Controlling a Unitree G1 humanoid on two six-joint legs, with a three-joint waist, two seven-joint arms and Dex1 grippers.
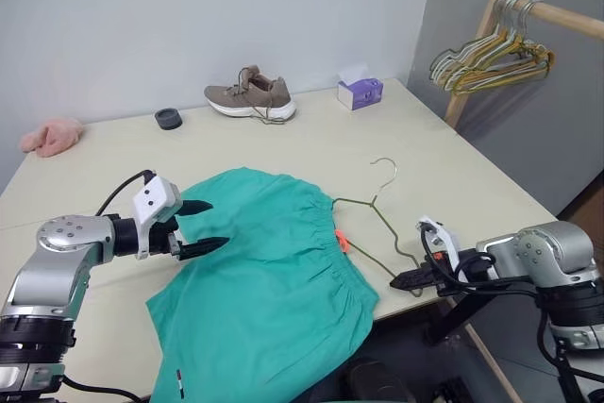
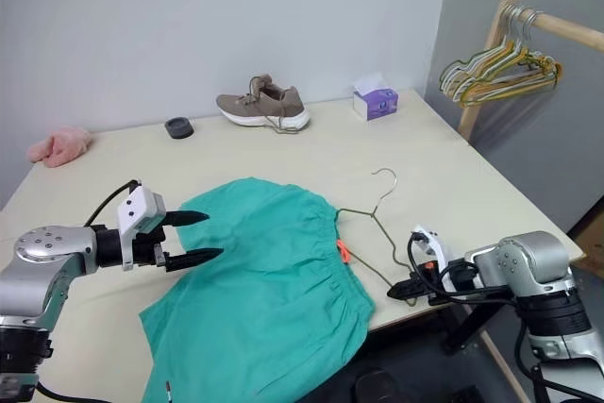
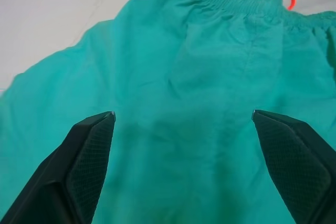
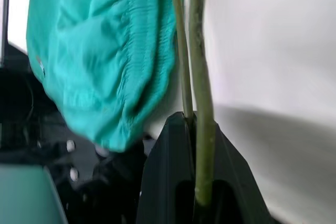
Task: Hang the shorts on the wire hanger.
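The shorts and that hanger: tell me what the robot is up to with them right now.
The robot is working on getting the teal shorts onto the wire hanger. The right gripper is shut on the hanger's corner near the table's front edge, and part of the hanger lies under the waistband. The left gripper is open, poised over the shorts without gripping them. The shorts lie flat on the table, one leg drooping over the edge.

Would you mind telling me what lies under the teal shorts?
One end of the wire hanger runs under the waistband of the shorts, which rest on the table. How far the wire reaches under the fabric is hidden.
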